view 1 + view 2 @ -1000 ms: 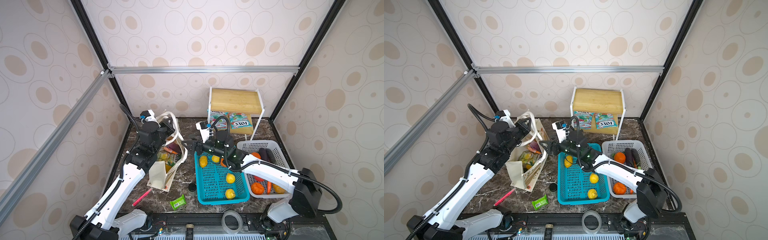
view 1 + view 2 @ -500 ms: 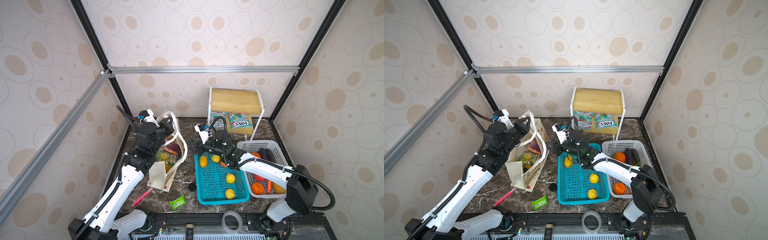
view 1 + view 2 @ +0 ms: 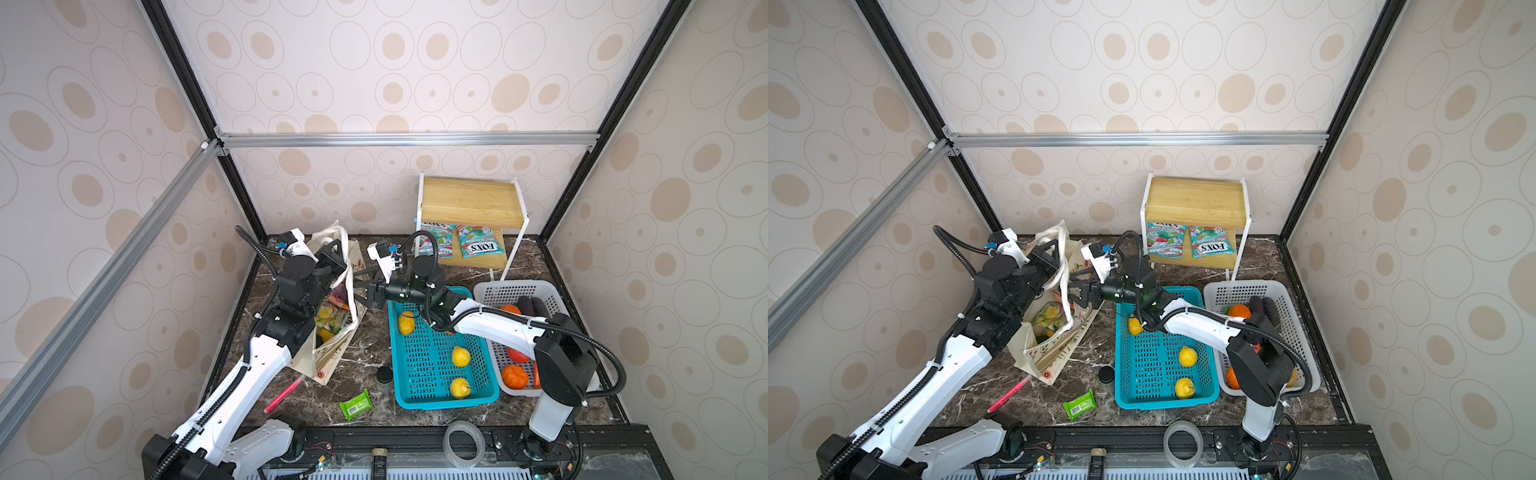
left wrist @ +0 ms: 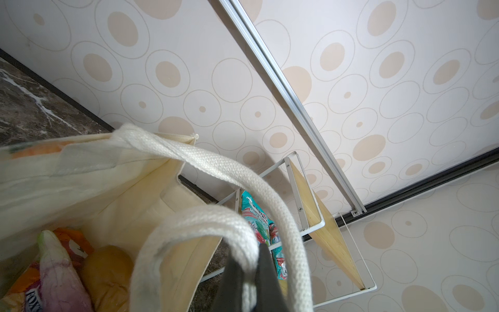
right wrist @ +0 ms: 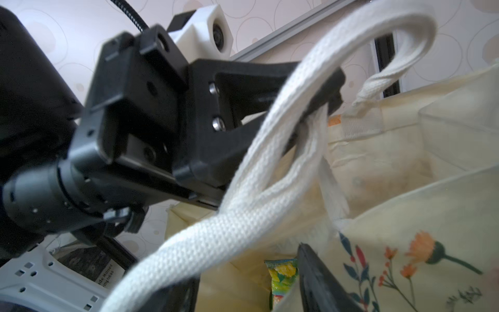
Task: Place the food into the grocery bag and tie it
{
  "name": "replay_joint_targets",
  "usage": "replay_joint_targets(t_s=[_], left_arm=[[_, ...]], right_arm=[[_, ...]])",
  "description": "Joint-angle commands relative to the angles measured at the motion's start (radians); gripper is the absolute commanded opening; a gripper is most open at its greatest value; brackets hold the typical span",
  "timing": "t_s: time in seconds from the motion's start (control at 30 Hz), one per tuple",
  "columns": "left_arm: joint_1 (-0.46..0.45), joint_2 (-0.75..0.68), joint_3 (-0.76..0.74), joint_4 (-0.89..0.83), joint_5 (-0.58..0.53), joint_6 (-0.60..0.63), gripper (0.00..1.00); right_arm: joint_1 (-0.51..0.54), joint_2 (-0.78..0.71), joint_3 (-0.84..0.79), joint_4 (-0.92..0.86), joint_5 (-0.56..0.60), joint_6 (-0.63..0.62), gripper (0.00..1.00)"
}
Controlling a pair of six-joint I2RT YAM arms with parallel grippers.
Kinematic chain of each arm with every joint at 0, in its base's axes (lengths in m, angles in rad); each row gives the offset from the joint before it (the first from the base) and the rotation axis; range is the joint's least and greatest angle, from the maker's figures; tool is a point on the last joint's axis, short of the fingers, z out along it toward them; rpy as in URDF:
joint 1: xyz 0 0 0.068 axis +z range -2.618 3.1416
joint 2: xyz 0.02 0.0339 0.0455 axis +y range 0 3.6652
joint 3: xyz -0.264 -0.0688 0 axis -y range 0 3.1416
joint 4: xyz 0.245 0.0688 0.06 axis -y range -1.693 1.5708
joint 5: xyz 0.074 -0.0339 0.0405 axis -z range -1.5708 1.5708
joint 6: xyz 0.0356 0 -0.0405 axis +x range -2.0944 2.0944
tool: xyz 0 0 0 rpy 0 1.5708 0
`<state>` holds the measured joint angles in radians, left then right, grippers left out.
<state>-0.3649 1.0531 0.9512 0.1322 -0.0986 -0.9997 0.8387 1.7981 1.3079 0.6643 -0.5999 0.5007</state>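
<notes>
Pinching a white handle (image 4: 205, 216) of the grocery bag (image 3: 330, 359), the left gripper (image 4: 248, 272) faces the spread right gripper (image 3: 360, 289); teal packets (image 3: 480, 248) read "FOX'S".

A blue plastic basket (image 3: 432, 353) sits on the dark marble tabletop (image 3: 374, 345). Just beside it, on its right in both top views, stands a white plastic basket (image 3: 503, 291). Behind the blue basket, against the back wall, is a white-framed rack with a wooden top (image 3: 469, 201). Near the blue basket's front left corner stands a small dark jar (image 3: 384, 376), and further left lies a pink pen (image 3: 284, 393). In front of the blue basket, past the tabletop's edge, lies a roll of clear tape (image 3: 463, 442)
</notes>
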Motion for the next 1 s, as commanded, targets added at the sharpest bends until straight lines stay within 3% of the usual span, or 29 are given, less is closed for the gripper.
replay_joint_targets(t_s=[0.0, 0.27, 0.43, 0.67, 0.87, 0.97], left_arm=[[0.009, -0.016, -0.025, 0.035, 0.005, -0.023, 0.00], [0.011, -0.022, -0.026, 0.026, 0.032, -0.039, 0.00], [0.031, -0.037, 0.001, -0.006, 0.021, -0.014, 0.00], [0.230, -0.058, 0.138, -0.135, 0.097, 0.061, 0.00], [0.451, -0.001, 0.176, -0.119, 0.276, 0.012, 0.00], [0.527, 0.054, 0.231, -0.132, 0.311, 0.024, 0.00]], right_arm=[[0.008, 0.024, 0.070, 0.132, -0.016, 0.084, 0.56], [0.008, 0.067, 0.132, 0.121, 0.036, 0.111, 0.35], [0.007, 0.067, 0.158, 0.037, 0.070, 0.092, 0.01], [0.007, -0.040, 0.149, -0.376, 0.382, -0.046, 0.00], [0.004, -0.080, 0.235, -0.672, 0.679, -0.110, 0.00], [0.002, -0.066, 0.292, -0.770, 0.835, -0.126, 0.00]])
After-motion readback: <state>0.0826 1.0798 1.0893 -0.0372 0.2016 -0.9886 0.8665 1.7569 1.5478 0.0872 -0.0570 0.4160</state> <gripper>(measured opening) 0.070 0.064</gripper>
